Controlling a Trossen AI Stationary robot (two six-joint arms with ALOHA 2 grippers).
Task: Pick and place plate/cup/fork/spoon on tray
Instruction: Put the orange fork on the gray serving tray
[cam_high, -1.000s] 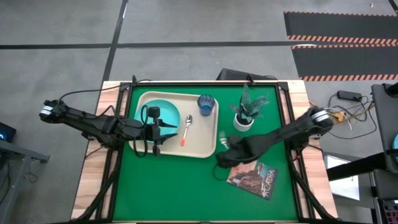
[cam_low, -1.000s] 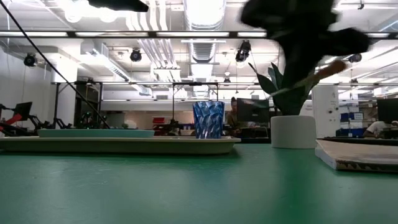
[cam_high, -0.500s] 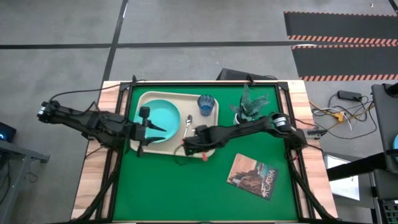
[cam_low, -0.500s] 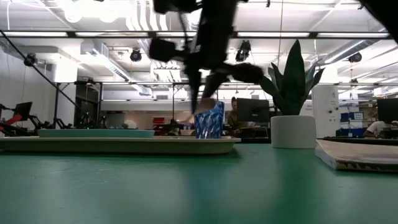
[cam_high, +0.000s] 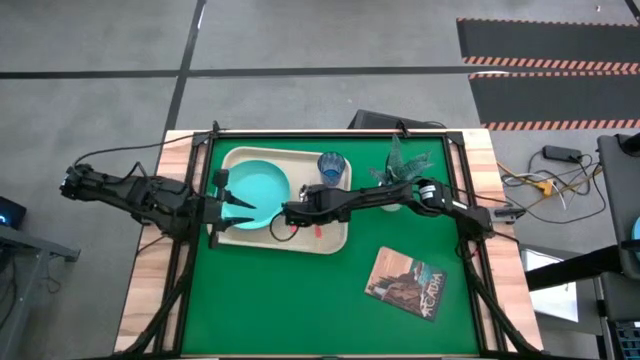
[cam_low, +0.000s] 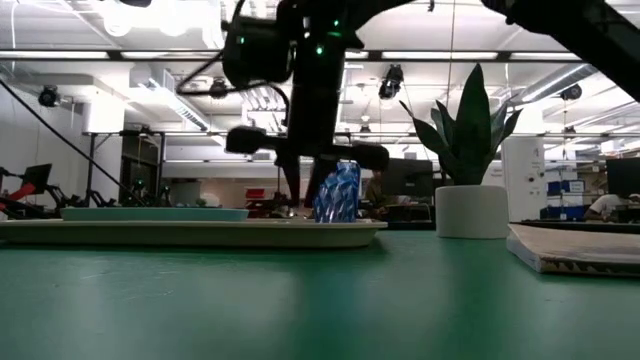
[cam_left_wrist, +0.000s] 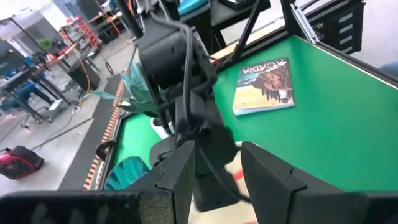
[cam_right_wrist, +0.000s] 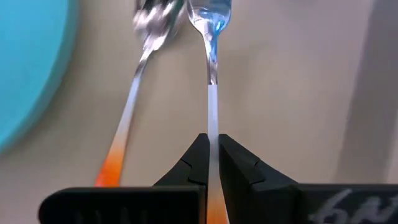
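Observation:
The beige tray (cam_high: 335, 238) lies at the table's far left. On it are the teal plate (cam_high: 255, 185), the blue cup (cam_high: 332, 168) and the spoon (cam_right_wrist: 134, 106). My right gripper (cam_high: 292, 213) reaches over the tray's middle, right of the plate, and is shut on the fork (cam_right_wrist: 211, 37). The fork lies at an angle to the spoon, on the spoon's right. In the low view the right gripper (cam_low: 300, 175) hangs above the tray (cam_low: 200, 233), in front of the cup (cam_low: 338, 192). My left gripper (cam_high: 222, 200) is open and empty at the tray's left rim; its fingers also show in the left wrist view (cam_left_wrist: 217, 167). My right gripper pinches the fork's handle (cam_right_wrist: 212, 127) between its two fingertips, on the pale stretch between the metal neck and the orange end. The fingers come from above. The tines (cam_right_wrist: 211, 11) point toward the table's far edge. Whether the fork touches the tray, I cannot tell.
A white pot with a green plant (cam_high: 400, 178) stands right of the tray, close to my right arm. A picture-covered book (cam_high: 405, 283) lies near the table's right front. Green table surface lies open in front of the tray.
My right gripper has carried the fork from the table right of the tray, near the book, toward the table's left and a little toward its far edge, to a spot over the tray beside the spoon. My left gripper has drawn back from over the plate toward the tray's left rim.

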